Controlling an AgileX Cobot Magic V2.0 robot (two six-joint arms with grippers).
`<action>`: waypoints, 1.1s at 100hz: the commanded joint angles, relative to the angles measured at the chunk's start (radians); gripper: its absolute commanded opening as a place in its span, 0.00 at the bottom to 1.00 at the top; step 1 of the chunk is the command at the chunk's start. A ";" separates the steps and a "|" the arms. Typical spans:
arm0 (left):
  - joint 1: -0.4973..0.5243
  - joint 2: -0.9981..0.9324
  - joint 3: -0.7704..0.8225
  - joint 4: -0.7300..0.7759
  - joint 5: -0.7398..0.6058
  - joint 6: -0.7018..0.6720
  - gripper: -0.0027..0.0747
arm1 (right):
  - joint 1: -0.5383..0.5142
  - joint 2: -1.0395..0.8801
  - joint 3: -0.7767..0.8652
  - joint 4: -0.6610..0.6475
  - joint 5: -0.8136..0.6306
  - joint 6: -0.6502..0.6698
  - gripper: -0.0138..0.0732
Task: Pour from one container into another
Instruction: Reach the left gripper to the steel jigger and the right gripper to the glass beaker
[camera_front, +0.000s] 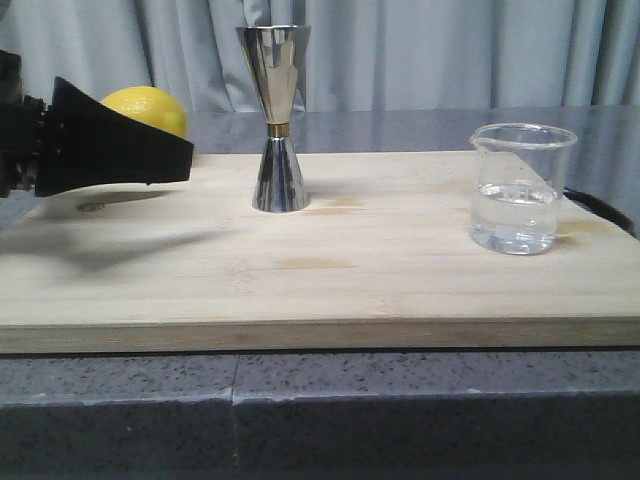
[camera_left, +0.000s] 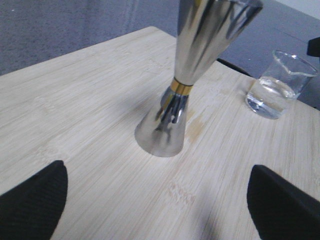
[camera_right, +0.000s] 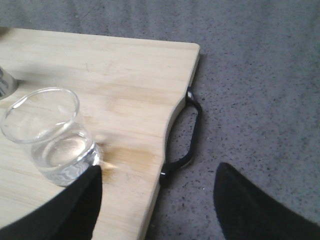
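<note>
Left claw (camera_left: 157, 200) spread wide, holding nothing, facing upright jigger (camera_left: 192, 75) at board centre. Right claw (camera_right: 157, 202) spread, empty, still short of beaker (camera_right: 50, 137), which holds clear liquid near board's right end, well apart from jigger.

Jigger (camera_front: 275, 115): mirror-polished metal, gold band at waist. Beaker (camera_front: 520, 188): clear smooth glass. Board (camera_front: 350, 270): pale wood, matt, fine straight grain, with a glossy black handle (camera_right: 186, 135). Desk (camera_front: 300, 410): grey speckled stone look. Left tool (camera_left: 157, 200): matt black. Lemon (camera_front: 148, 110): dimpled skin.
</note>
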 joint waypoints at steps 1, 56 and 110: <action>-0.010 0.007 -0.055 -0.078 0.145 0.039 0.89 | 0.019 0.023 -0.024 -0.004 -0.100 -0.007 0.66; -0.158 0.110 -0.273 -0.078 0.090 0.065 0.89 | 0.135 0.243 -0.024 -0.073 -0.281 -0.007 0.66; -0.223 0.195 -0.312 -0.078 0.084 0.068 0.88 | 0.166 0.257 -0.024 -0.079 -0.359 -0.005 0.66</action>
